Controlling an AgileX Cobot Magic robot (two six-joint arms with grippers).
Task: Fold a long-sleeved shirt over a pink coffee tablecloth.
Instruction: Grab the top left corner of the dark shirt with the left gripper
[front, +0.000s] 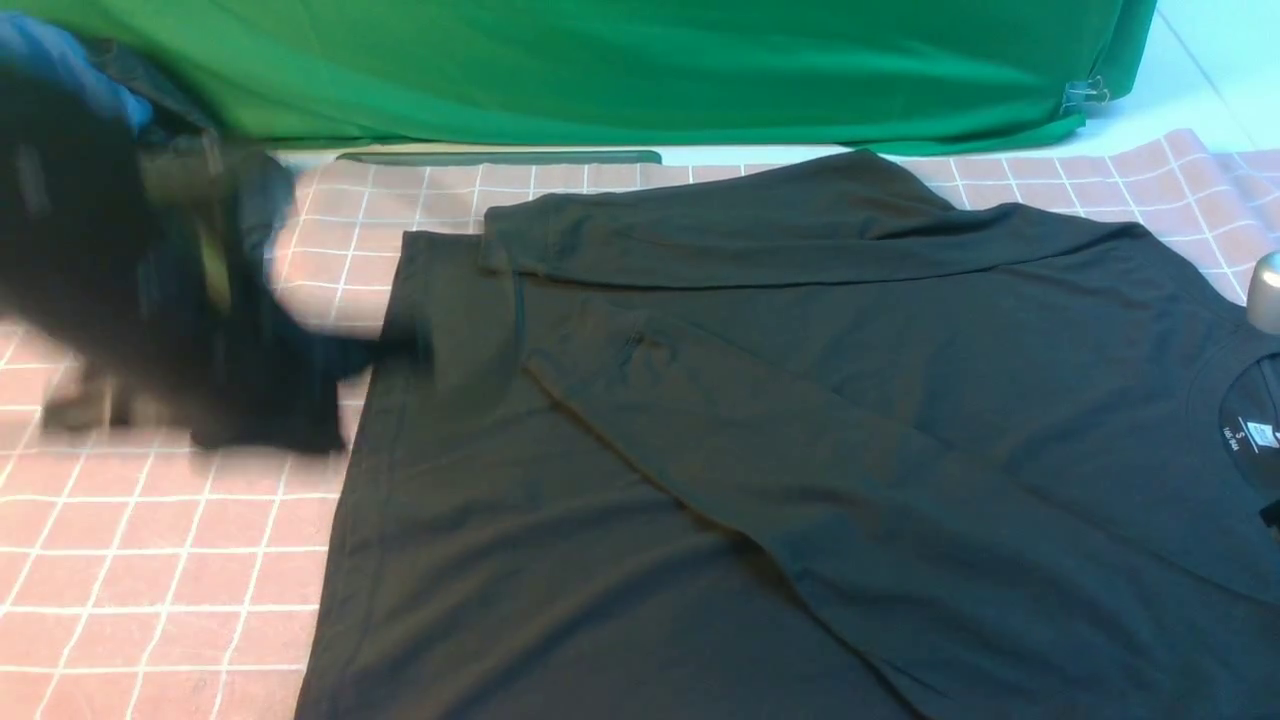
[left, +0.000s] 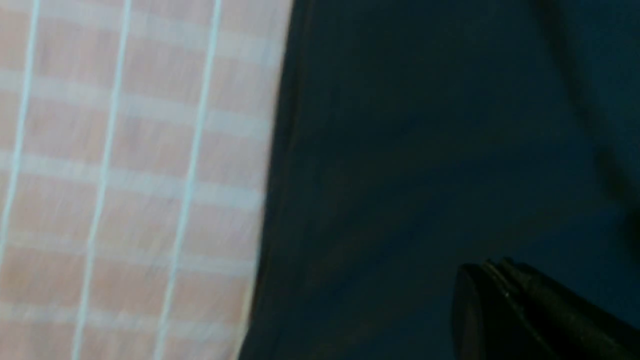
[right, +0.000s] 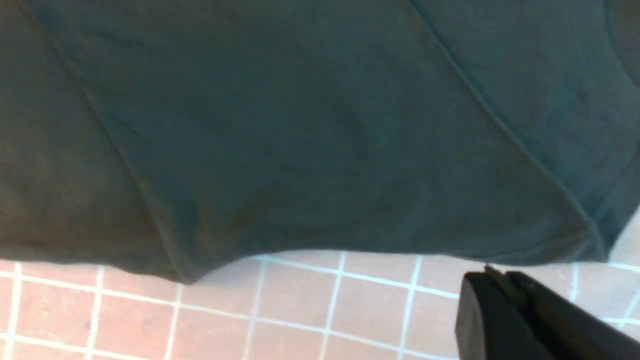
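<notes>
Robot test room, like lab. Big green cloth (front: 620, 70) hangs as back wall, pinned with metal clip (front: 1085, 95). Pink checked tablecloth (front: 150, 560) spread wide. Black shirt (front: 700, 450) laid flat on it. Dark robot arm (front: 90, 250) at left, blurry.

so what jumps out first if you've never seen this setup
The black long-sleeved shirt fills the middle and right, lying flat on the pink coffee tablecloth with both sleeves folded across its body. Behind it a bright green cloth runs along the back, and the robot's left arm is a dark blur at the shirt's left edge.
</notes>
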